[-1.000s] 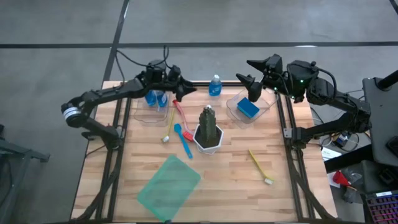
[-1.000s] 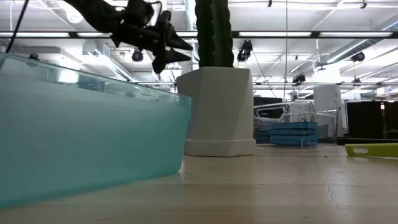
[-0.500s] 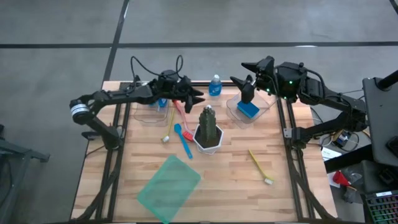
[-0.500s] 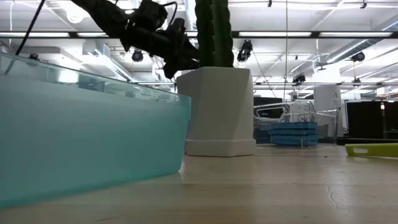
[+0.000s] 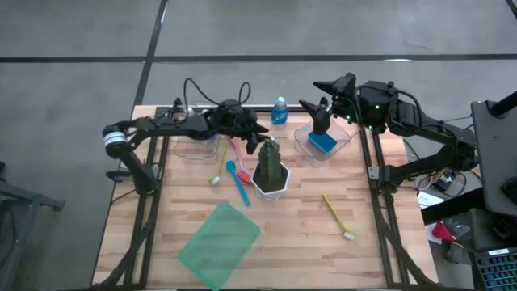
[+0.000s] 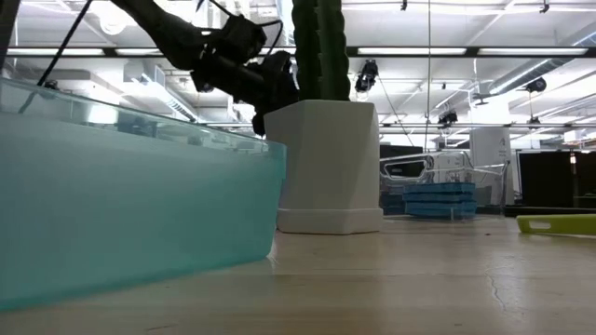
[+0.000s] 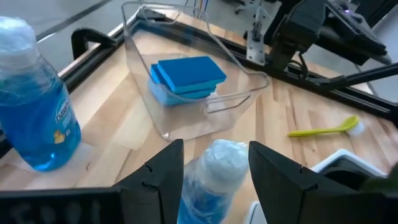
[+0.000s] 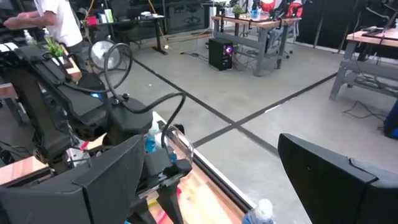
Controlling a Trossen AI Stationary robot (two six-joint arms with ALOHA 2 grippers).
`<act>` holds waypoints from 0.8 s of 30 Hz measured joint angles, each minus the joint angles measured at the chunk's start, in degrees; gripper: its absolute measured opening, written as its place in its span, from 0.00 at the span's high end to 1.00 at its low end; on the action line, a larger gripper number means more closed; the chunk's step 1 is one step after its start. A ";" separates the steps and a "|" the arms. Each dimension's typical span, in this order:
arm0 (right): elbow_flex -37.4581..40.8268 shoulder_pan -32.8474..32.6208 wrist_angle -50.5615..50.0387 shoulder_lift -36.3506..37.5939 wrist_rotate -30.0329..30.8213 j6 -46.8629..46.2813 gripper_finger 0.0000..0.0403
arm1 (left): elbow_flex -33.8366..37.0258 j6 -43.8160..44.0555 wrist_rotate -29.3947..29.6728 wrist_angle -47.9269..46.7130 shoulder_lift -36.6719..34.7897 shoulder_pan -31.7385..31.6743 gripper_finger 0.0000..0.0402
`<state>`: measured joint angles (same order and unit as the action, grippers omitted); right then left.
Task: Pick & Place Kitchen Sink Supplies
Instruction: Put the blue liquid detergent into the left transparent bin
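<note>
My left gripper (image 5: 260,139) (image 7: 214,158) is open over the far side of the cactus pot. Its fingers stand on either side of the white cap of a small blue bottle (image 7: 211,177) (image 5: 269,145), which stands upright on the table beside the pot. A second bottle (image 5: 279,111) (image 7: 34,115) stands near the far edge. Blue sponges (image 5: 321,141) (image 7: 185,76) lie in the right clear bin. Red (image 5: 235,148), yellow (image 5: 218,168), blue (image 5: 238,183) and lime (image 5: 338,217) brushes lie flat on the table. My right gripper (image 5: 317,97) hangs open and empty above the right bin's far-left corner. My left gripper comes slanting down from the table's left with one finger (image 7: 155,177) on each side of the bottle's white cap (image 7: 224,158). I cannot tell whether the fingers touch the cap. The bottle stands upright on the table.
The dark green cactus in its white pot (image 5: 271,171) (image 6: 326,167) stands just on the near side of the left gripper. A clear bin (image 5: 187,152) sits under the left arm, and the right bin (image 5: 343,139) under the right gripper. A translucent green sheet (image 5: 220,242) lies near the front edge.
My left gripper has moved toward the table's right and down, from beside the left bin to the bottle beside the cactus pot. My right gripper shifted a little toward the table's left, then held still. No object has moved.
</note>
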<state>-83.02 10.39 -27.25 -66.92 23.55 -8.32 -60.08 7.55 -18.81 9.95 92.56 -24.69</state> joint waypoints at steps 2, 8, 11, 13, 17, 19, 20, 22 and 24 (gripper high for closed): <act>0.21 0.00 -0.04 -0.02 0.00 0.01 0.09 | -0.27 0.00 -0.03 0.08 0.64 0.00 0.57; 0.98 0.00 -0.49 -0.04 0.00 -0.11 0.09 | -0.50 1.45 -2.36 -2.34 0.61 0.52 0.57; 1.28 0.00 -0.97 -0.04 0.00 -0.29 0.09 | -0.51 2.14 -0.63 -5.00 0.05 0.74 0.56; 1.60 0.00 -1.04 -0.06 0.02 -0.52 0.09 | -0.51 0.68 0.50 -6.38 0.03 0.83 0.54; 1.90 0.00 -1.00 -0.07 0.02 -0.52 0.09 | -0.50 -1.66 0.86 -4.39 -0.01 1.29 0.49; 2.07 0.02 -0.91 -0.05 0.04 -0.55 0.09 | -0.50 -2.08 0.90 -4.35 0.12 1.29 0.47; 2.22 0.02 -0.85 -0.07 0.04 -0.57 0.09 | -0.50 -2.77 0.92 -4.30 0.32 1.25 0.46; 2.42 0.02 -0.87 -0.07 0.07 -0.68 0.09 | -0.50 -4.06 1.09 -4.36 0.86 1.23 0.45; 2.60 0.02 -0.83 -0.07 0.20 -0.72 0.09 | -0.50 -4.93 0.98 -4.18 1.58 1.29 0.45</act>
<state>-80.43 10.41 -28.08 -66.98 23.75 -9.04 -60.58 2.62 -17.83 5.77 94.14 -23.40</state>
